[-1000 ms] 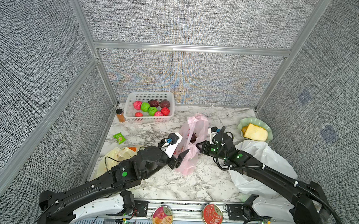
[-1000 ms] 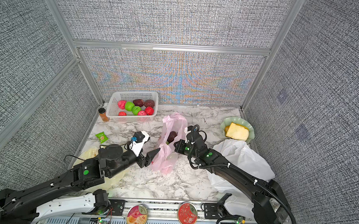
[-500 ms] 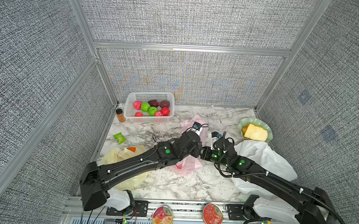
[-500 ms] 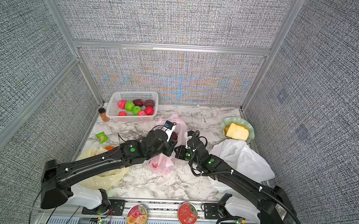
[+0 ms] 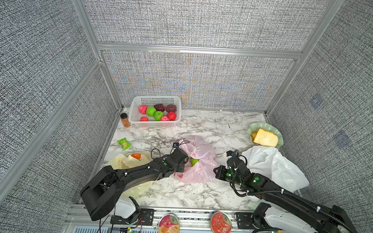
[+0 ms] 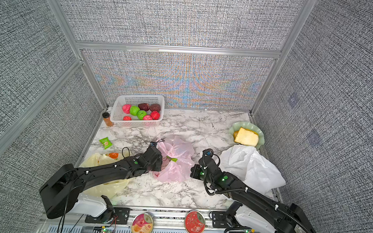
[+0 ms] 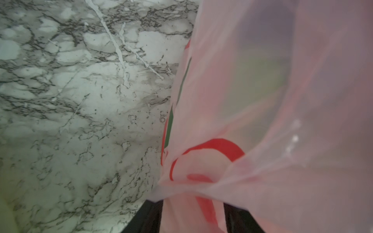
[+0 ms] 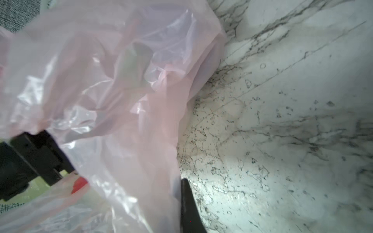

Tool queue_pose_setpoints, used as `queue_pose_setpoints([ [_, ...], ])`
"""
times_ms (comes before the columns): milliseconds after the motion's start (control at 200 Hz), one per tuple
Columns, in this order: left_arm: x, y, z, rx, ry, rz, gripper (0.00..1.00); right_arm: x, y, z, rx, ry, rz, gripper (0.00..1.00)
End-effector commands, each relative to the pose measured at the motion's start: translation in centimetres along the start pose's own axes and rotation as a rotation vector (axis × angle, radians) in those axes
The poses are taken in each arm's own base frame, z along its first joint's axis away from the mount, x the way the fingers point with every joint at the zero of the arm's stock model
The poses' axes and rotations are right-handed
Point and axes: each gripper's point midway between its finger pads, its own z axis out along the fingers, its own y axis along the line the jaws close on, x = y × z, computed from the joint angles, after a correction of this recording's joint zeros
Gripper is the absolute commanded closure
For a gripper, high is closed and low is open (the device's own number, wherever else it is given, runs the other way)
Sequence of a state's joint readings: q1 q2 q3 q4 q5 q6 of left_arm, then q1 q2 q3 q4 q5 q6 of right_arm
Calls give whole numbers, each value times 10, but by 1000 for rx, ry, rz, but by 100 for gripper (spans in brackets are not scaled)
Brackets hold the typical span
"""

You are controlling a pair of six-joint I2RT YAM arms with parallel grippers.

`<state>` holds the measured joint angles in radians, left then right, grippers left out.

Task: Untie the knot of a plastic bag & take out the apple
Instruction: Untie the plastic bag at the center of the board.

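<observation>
Green apple (image 5: 194, 162) sits in the bag (image 5: 197, 177) just ahead of my left tool (image 5: 185, 165), whose jaws straddle the bag, grip unclear; my right tool (image 5: 216, 173), farther off, pinches the bag's edge.

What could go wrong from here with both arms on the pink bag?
1. Film of the pink bag is bunched between the jaws of the left gripper, so closing may catch plastic, not the green apple.
2. The right gripper has its jaws shut on the bag's edge; pulling could tear it.
</observation>
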<state>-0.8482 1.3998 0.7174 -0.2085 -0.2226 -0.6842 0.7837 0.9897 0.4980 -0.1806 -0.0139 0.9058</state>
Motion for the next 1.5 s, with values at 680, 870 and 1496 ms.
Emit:
queue_pose_setpoints([
  [680, 39, -104, -44, 420, 24, 273, 54, -24, 53, 17, -100, 1, 94, 16],
  [870, 54, -93, -29, 386, 27, 196, 53, 12, 36, 43, 19, 99, 71, 41],
  [1496, -3, -33, -60, 197, -62, 118, 45, 30, -11, 18, 178, 74, -91, 100],
])
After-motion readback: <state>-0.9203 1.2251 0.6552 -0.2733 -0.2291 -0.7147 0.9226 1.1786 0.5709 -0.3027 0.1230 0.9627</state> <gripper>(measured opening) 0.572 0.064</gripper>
